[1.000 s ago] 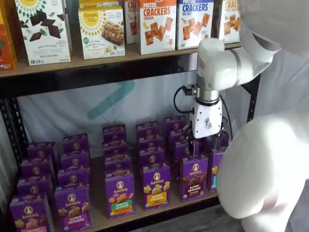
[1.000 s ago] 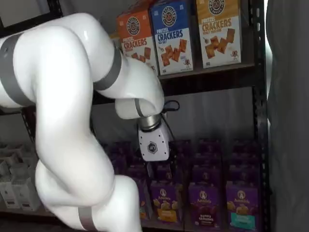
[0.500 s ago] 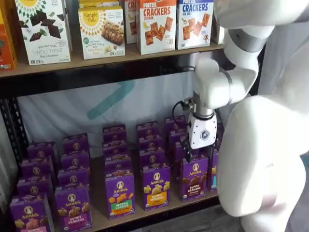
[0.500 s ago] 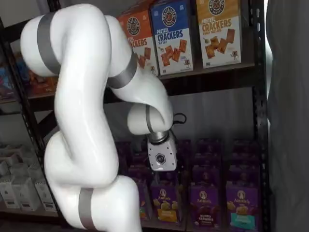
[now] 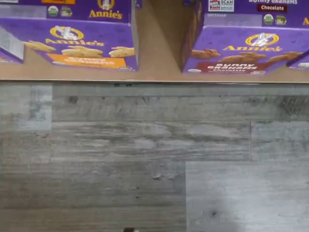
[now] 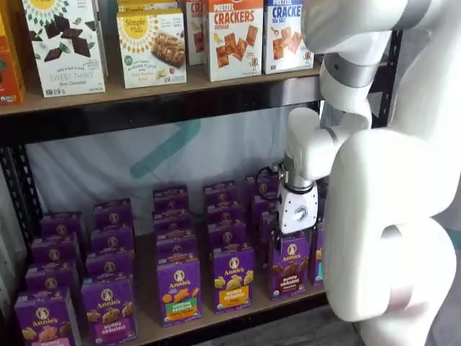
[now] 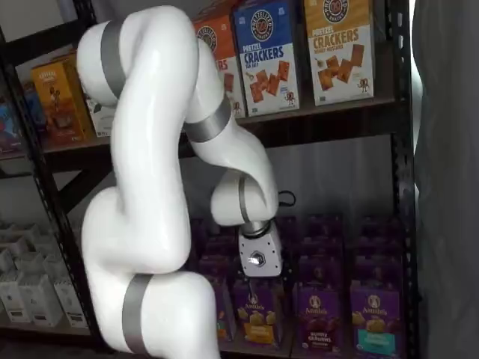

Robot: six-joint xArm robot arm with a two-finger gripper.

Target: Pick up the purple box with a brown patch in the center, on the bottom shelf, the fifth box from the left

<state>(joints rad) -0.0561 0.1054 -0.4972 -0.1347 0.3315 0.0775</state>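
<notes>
Wrist view: the purple box (image 5: 244,48) stands at the front edge of the bottom shelf (image 5: 154,72), with a box with a yellow band (image 5: 79,46) at its nine o'clock across a bare gap. Grey plank floor (image 5: 145,159) fills the rest.

Shelf views: in both, the gripper (image 6: 297,229) (image 7: 260,278) hangs on the white arm (image 6: 374,216) just above the front row. The purple box (image 6: 289,265) (image 7: 316,320) sits at its six o'clock in one view and at its four o'clock in the other. The fingers are hard to make out against the boxes, but they are wide apart. Cracker boxes (image 6: 234,36) stand on the upper board at twelve o'clock.
</notes>
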